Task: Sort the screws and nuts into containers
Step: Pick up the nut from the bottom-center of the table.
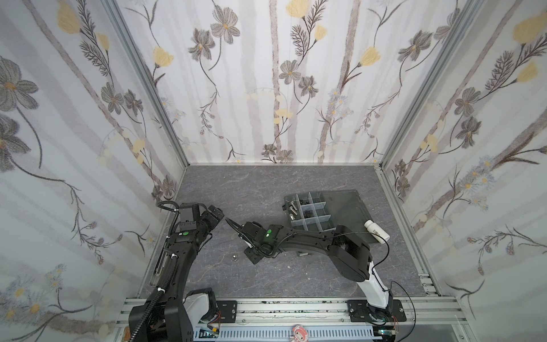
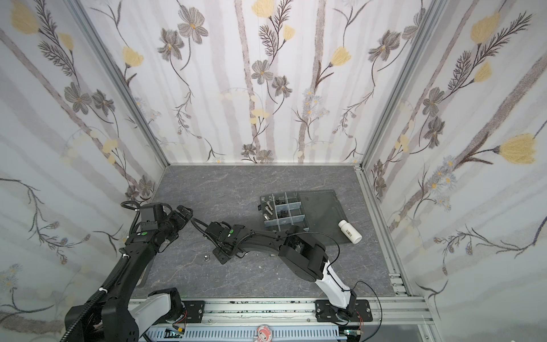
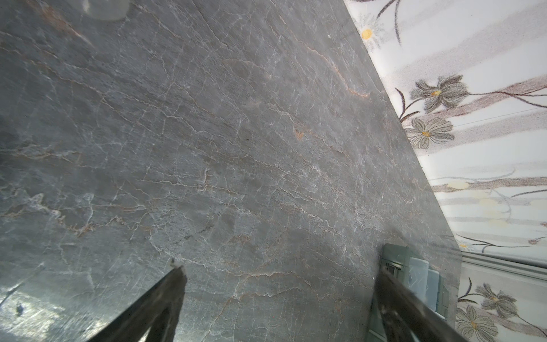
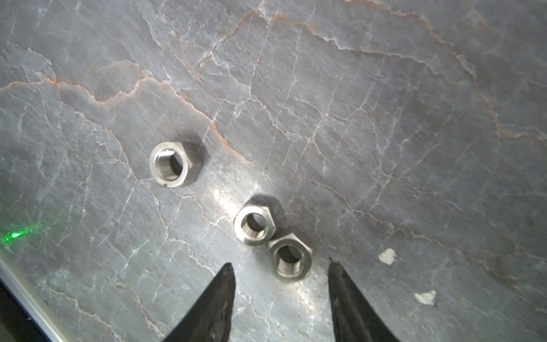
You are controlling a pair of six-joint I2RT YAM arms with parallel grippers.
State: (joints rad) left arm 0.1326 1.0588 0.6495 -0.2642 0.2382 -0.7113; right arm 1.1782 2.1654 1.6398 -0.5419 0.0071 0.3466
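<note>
Just beside three shiny silver hexagonal metal nuts (image 4: pixel 255 225), the right gripper (image 4: pixel 280 263) is held parted, empty — the left gripper (image 3: pixel 279 268) is spread wide, empty.

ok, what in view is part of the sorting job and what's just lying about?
Job: silver nuts on the table; bolts and black nuts in the box.
Lying about: white bottle; white specks.
</note>
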